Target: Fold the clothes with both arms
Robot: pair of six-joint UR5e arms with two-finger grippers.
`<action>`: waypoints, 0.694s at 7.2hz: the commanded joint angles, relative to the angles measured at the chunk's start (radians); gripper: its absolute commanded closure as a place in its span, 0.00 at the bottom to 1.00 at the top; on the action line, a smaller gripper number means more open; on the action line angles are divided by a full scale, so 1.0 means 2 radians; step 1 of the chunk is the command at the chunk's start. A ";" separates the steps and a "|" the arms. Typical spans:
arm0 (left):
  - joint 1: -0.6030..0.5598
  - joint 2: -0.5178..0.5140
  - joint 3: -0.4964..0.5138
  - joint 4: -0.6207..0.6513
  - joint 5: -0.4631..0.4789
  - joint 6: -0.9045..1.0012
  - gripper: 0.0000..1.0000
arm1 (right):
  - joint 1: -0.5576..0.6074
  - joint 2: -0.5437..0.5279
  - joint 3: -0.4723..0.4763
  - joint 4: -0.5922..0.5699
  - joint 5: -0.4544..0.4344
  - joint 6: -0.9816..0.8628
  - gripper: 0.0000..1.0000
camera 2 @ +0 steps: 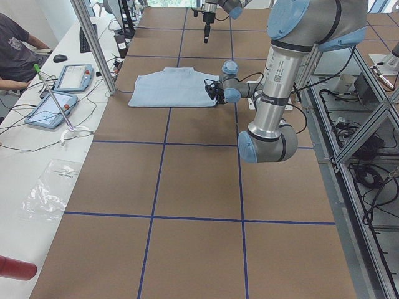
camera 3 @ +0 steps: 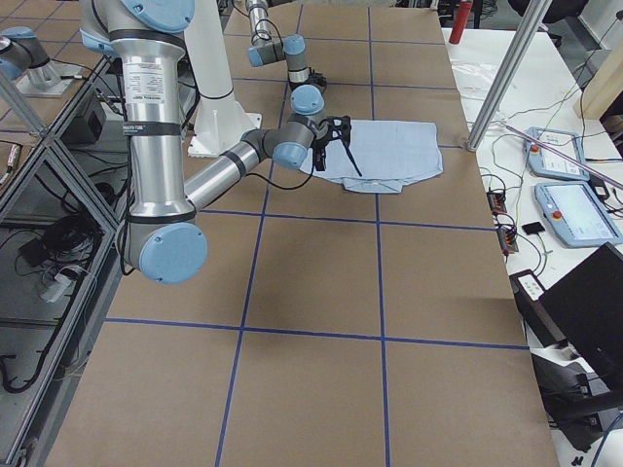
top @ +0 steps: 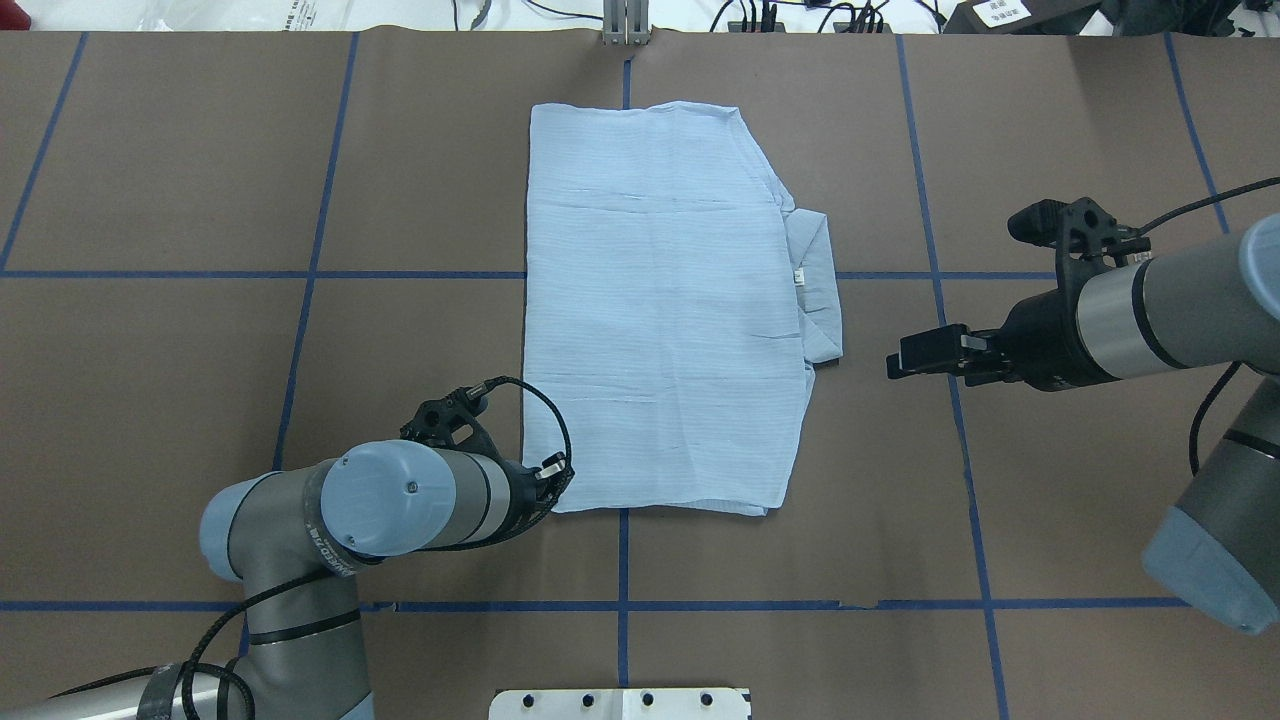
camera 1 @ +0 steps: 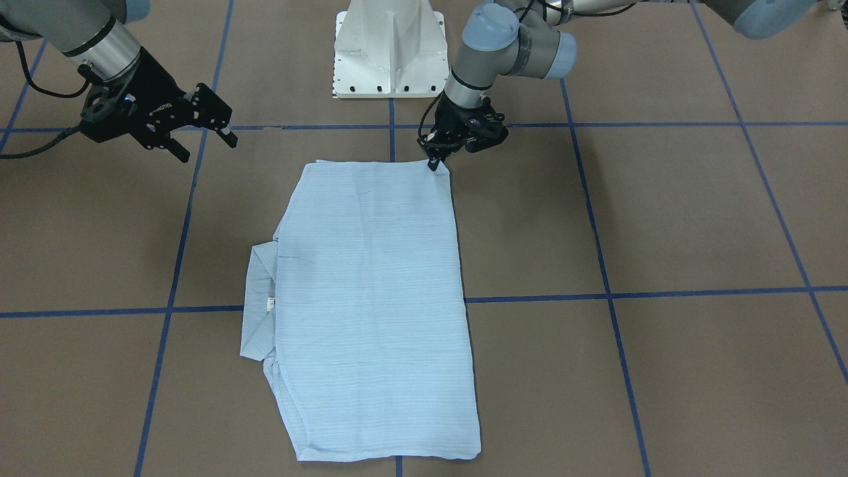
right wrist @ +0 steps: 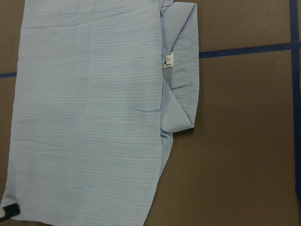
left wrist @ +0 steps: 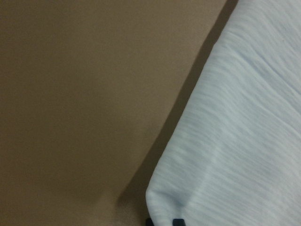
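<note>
The pale blue shirt (camera 1: 371,298) lies flat on the brown table, folded into a long rectangle (top: 660,300). Its collar (top: 815,290) sticks out on the side toward my right arm. My left gripper (camera 1: 434,163) is down at the shirt's corner nearest the robot (top: 555,478), closing on that corner. In the left wrist view the fabric corner (left wrist: 225,155) runs in between the fingertips at the bottom edge. My right gripper (camera 1: 204,144) hovers above the table off the collar side (top: 900,360), open and holding nothing. The right wrist view looks down on shirt and collar (right wrist: 183,66).
The white pedestal base (camera 1: 389,53) stands behind the shirt's near edge. Blue tape lines (top: 620,605) grid the brown table. Beyond the far edge stands a bench with tablets (camera 2: 72,78), a seated person (camera 2: 15,50) and a red bottle (camera 2: 15,268).
</note>
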 commanded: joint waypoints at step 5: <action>-0.004 -0.005 -0.037 0.025 -0.004 0.000 1.00 | -0.031 0.009 0.001 -0.039 -0.041 0.040 0.00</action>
